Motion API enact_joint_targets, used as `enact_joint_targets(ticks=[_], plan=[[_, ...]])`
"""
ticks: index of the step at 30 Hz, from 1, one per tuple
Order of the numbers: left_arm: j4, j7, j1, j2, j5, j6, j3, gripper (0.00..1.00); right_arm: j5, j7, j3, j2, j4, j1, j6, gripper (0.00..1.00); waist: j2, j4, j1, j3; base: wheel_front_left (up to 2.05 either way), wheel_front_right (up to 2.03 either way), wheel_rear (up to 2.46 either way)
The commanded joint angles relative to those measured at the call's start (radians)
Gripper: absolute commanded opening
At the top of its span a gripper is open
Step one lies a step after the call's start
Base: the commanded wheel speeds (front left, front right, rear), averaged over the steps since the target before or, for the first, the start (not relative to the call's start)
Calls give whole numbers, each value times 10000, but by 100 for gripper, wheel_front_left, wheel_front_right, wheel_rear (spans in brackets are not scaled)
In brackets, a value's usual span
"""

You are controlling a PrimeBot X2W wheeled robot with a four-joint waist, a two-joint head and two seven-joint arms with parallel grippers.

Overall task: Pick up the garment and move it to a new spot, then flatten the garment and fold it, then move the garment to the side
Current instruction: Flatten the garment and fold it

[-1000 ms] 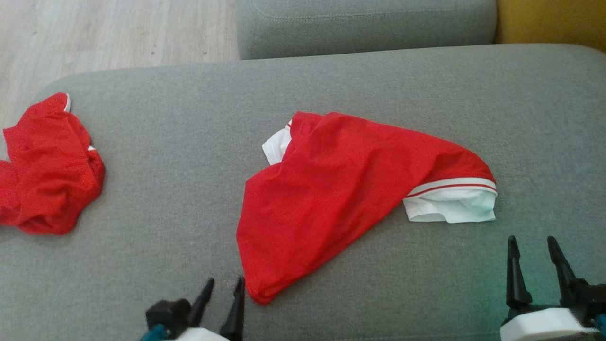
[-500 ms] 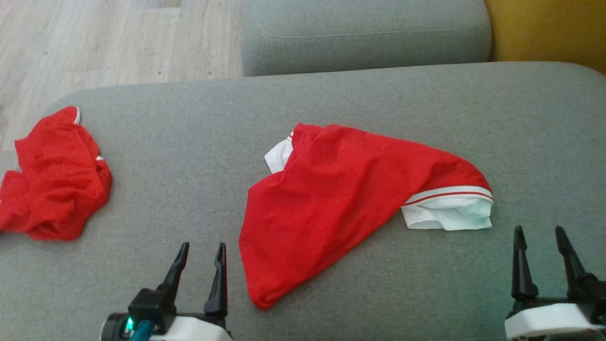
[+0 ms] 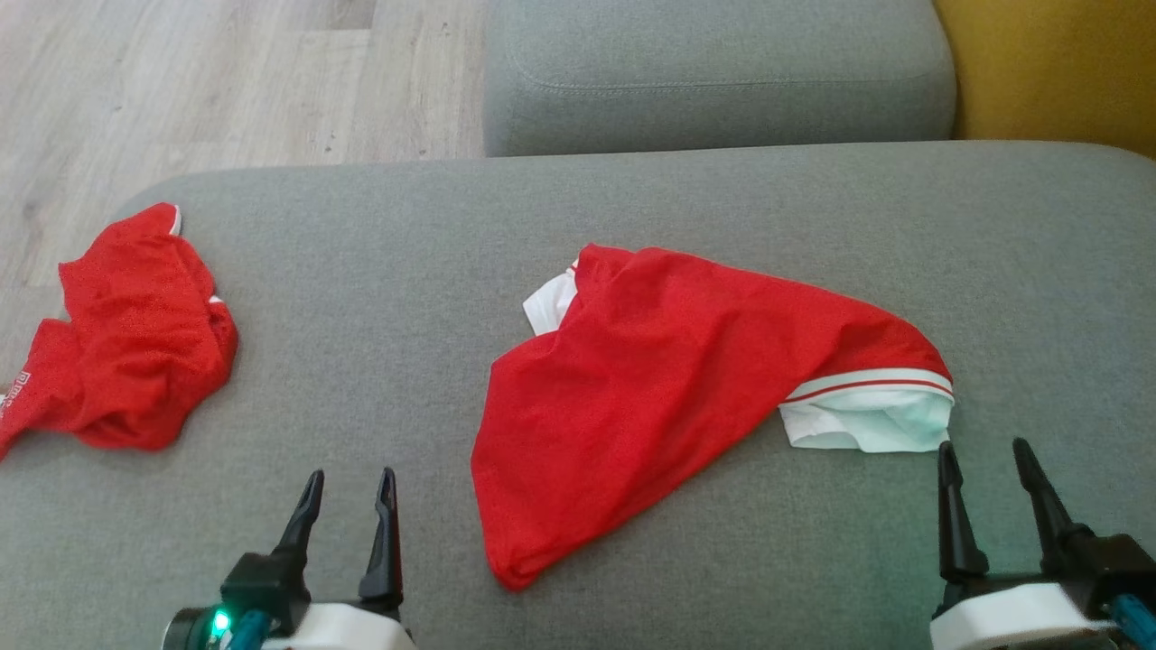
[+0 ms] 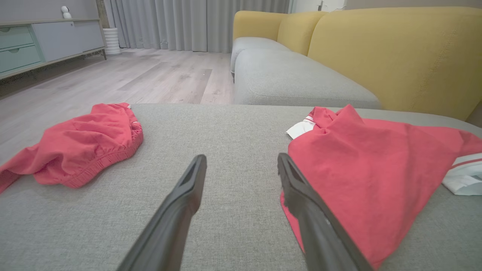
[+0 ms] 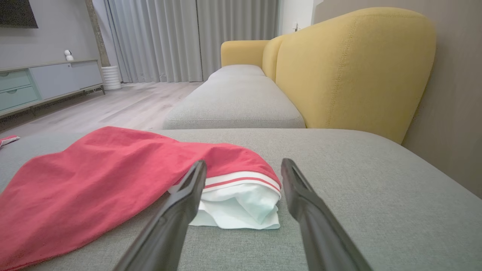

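The red garment (image 3: 668, 388) with white trim lies crumpled on the grey sofa seat (image 3: 542, 217), its white end pointing right. In the left wrist view the same garment (image 4: 369, 169) lies to the right of my fingers. My left gripper (image 3: 348, 478) stands open just left of its lower corner, not touching it. My right gripper (image 3: 984, 451) is open just below the white end, which sits between and beyond its fingers as the garment (image 5: 233, 192) appears in the right wrist view. Both grippers are empty.
A second red garment (image 3: 135, 334) lies bunched at the seat's left edge, also seen as a red heap (image 4: 86, 143) in the left wrist view. A further grey cushion (image 3: 713, 72) and the yellow sofa back (image 3: 1048, 63) lie beyond. Wooden floor (image 3: 181, 81) lies to the upper left.
The head camera has shifted, so the whole scene sits lower and to the right. My left gripper has drawn back leftward from the garment's lower corner. The garment lies as before.
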Motion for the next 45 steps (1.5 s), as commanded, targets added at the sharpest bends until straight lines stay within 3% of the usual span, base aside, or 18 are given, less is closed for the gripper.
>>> enact_joint_targets(ticks=[1, 14, 19, 23, 27, 34, 45], plan=[[-276, -124, -407, -64, 125, -42, 417, 100, 50, -138, 296, -95, -209, -100, -7, 100, 0, 36, 0, -16, 0, 0, 0], [-3, -124, -314, -74, -213, -174, 290, 100, -3, -138, 260, -95, 16, -116, -7, 100, 0, -7, 0, -23, 0, 0, 0], [986, 7, -142, -75, -1001, -744, -422, 100, -10, -138, 92, -95, 262, -255, -7, 100, 0, -78, 0, -30, 0, 0, 0], [1377, 1019, -275, -75, -1229, -1174, -972, 100, -200, -138, 34, -95, 727, -433, -7, 100, 0, -60, 0, 46, 0, 0, 0], [1536, 1705, -502, -68, -1414, -1336, -1262, 100, -403, 259, -19, -163, 1185, -801, -7, 100, 0, -111, 0, 218, 0, 0, 0], [1593, 2204, -883, -71, -1615, -1301, -1526, 100, -360, 1227, -114, -505, 1430, -1684, -7, 100, 0, -338, 0, 822, 0, 0, 0], [1699, 2427, -1418, -74, -1980, -1257, -1875, 98, 66, 1786, -83, -942, 1724, -2565, -7, 100, 0, -397, 0, 1554, 0, 0, 0]])
